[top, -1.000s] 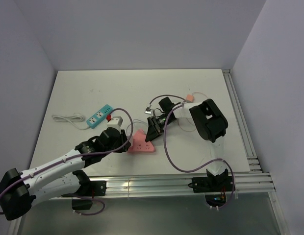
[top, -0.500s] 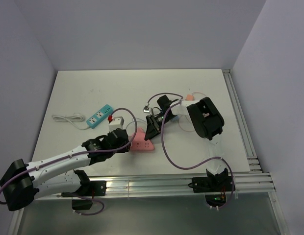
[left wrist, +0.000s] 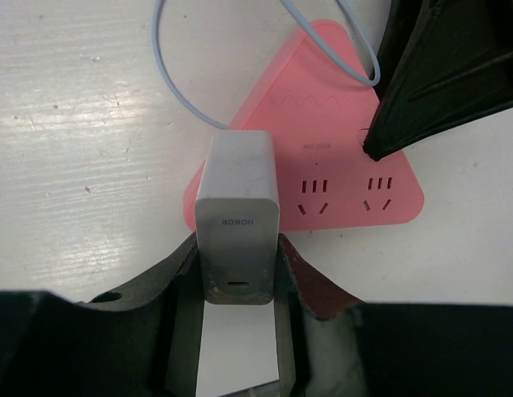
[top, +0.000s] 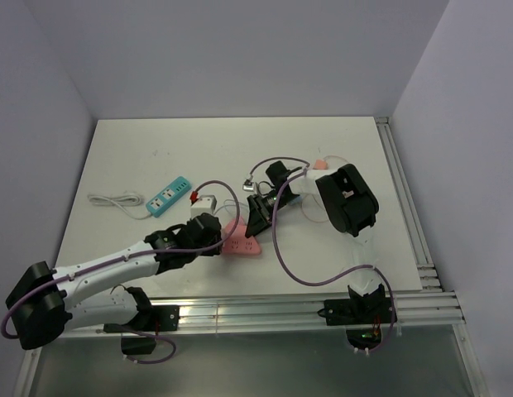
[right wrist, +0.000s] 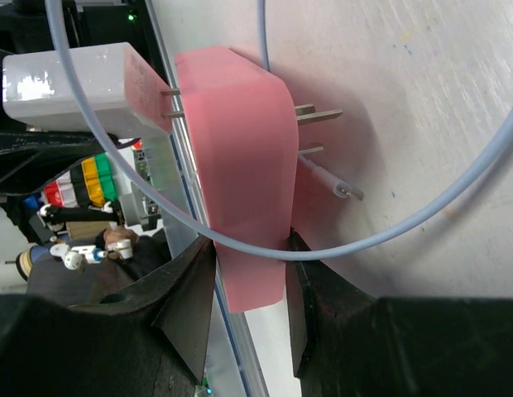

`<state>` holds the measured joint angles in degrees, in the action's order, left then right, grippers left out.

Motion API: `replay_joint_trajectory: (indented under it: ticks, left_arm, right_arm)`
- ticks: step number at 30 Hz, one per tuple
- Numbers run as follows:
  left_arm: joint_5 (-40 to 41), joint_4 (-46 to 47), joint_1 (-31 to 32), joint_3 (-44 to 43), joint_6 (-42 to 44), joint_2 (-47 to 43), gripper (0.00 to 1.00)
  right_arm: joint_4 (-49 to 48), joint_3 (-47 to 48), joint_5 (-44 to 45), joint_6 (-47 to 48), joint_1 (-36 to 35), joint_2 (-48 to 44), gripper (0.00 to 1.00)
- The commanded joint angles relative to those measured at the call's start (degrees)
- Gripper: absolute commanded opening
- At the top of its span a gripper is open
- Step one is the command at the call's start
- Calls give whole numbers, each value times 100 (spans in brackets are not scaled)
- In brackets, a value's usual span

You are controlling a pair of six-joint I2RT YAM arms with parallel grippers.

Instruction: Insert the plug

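The left claw (left wrist: pixel 237 252) is shut on the white charger (left wrist: pixel 237 178) — prongs against the pink socket block (left wrist: pixel 335 149), itself pinched in the closed right claw (right wrist: pixel 248 285) — near the front edge of the bench (top: pixel 157 149).

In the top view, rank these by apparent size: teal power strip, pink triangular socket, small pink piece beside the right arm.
1-2. teal power strip and pink triangular socket: these look alike, and the socket is partly hidden, so no ranking.
3. small pink piece: clearly smallest.

Matt pink plastic socket (left wrist: pixel 323 124), glossy charger (left wrist: pixel 237 198)
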<state>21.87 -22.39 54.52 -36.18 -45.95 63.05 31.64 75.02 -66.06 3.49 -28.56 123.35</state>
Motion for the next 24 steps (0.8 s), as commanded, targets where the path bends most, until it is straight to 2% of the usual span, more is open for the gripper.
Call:
replay_joint_trajectory:
  ticks: [1,9,12,16,20,24]
  left_arm:
    - [-340,-1,-99,-301,517,295,0]
    - [-1324,-72,-354,-477,798,867,0]
    - [-1273,-344,-416,-609,921,1157,0]
    - [-2043,163,-652,-277,966,1271,0]
    - [-2133,437,-768,-170,957,1657,0]
    - [-2257,1131,-750,181,650,1851,0]
  right_arm:
    - [255,179,593,170,-18,-101,0]
    - [790,750,1288,179,-168,22,0]
    - [879,856,1411,196,-194,40,0]
    - [1037,1032,1649,214,-291,224,0]
    - [1037,1084,1728,188,-405,304,0]
    - [976,1093,1728,153,-440,374,0]
